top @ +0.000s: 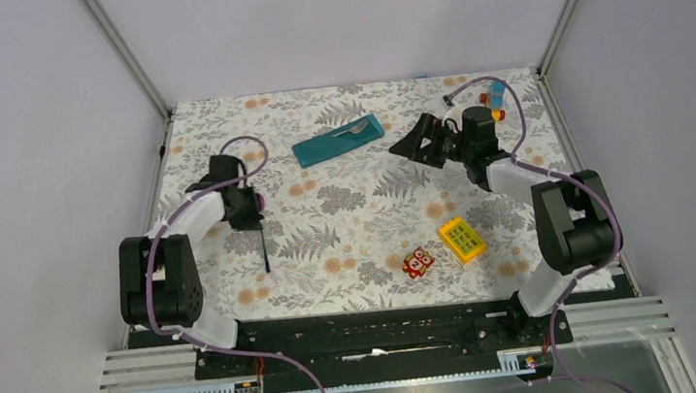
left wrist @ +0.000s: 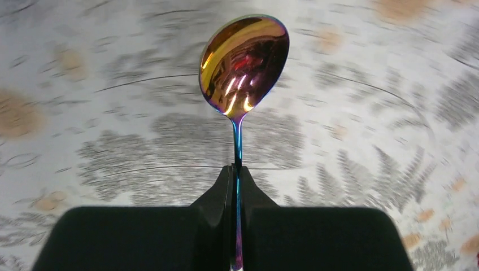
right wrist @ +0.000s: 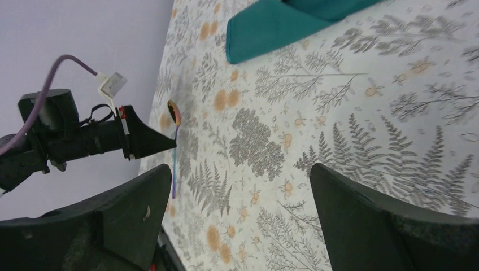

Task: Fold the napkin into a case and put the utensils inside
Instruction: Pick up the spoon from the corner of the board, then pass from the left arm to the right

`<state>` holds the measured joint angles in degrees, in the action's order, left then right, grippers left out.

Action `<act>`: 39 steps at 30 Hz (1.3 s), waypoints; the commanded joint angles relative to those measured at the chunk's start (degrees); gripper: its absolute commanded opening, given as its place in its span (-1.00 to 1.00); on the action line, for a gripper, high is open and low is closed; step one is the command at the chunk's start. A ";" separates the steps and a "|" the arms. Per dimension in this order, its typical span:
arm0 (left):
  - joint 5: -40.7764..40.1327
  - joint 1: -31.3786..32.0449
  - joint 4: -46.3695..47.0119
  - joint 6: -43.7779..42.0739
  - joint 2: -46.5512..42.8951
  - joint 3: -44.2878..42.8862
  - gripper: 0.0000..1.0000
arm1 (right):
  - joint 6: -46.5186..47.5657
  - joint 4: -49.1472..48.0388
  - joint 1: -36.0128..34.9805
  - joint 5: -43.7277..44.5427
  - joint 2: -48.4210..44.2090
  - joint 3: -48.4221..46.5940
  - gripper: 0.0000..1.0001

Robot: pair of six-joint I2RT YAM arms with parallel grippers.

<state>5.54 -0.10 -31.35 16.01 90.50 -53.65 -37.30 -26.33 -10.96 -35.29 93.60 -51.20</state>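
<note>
the folding part looks done: the napkin (top: 338, 140) lies at the far middle of the counter (top: 354, 293) as a narrow teal case (right wrist: 271, 28), flat and slanted. one silvery utensil (top: 354, 129) rests at its far-right end; from above i cannot tell whether it is tucked into a fold or only lying on top. the spoon (left wrist: 244, 62) is not yet there: it is well apart from the case, over the left side of the counter. what is left, as i judge it, is to carry it across and slip it in, perhaps with the other arm holding the fold open. the left fingers (left wrist: 227, 183) are closed tight on the spoon's thin bluish handle, pinching it partway along, so the shiny pink-gold bowl sticks out ahead of the tips and the rest of the handle runs back between them. in the top view the handle's tail shows below the wrist, pointing toward the near edge. the counter behind the bowl is smeared in the wrist view, and i cannot say for sure whether the spoon is clear of the surface. the right fingers (top: 413, 141) stand spread wide, holding and touching nothing, hovering just right of the case's right end. the red owl toy (top: 417, 262) and yellow gridded block (top: 462, 239) sit near the front, apart from all this.
</note>
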 commanded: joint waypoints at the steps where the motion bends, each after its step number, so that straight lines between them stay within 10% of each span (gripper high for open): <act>1: 1.30 9.18 5.29 -5.60 -6.47 -3.42 -1.00 | -3.03 -0.60 -1.16 -10.68 5.47 -5.02 0.99; 7: 1.96 20.55 6.36 -11.19 -6.35 -6.52 -1.00 | 13.32 32.00 -9.05 -12.61 12.06 -22.52 0.75; 15: 1.30 28.80 6.66 -14.57 -7.19 -4.66 -1.00 | 22.26 44.22 -16.26 -9.86 17.44 -32.51 0.33; 39: -0.35 35.76 5.38 -16.95 -7.55 -3.96 -1.00 | 24.94 46.46 -20.85 -8.43 23.55 -40.17 -0.26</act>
<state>5.41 35.33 -27.35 0.84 85.43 -57.78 -12.14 21.71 -30.81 -42.68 115.61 -88.53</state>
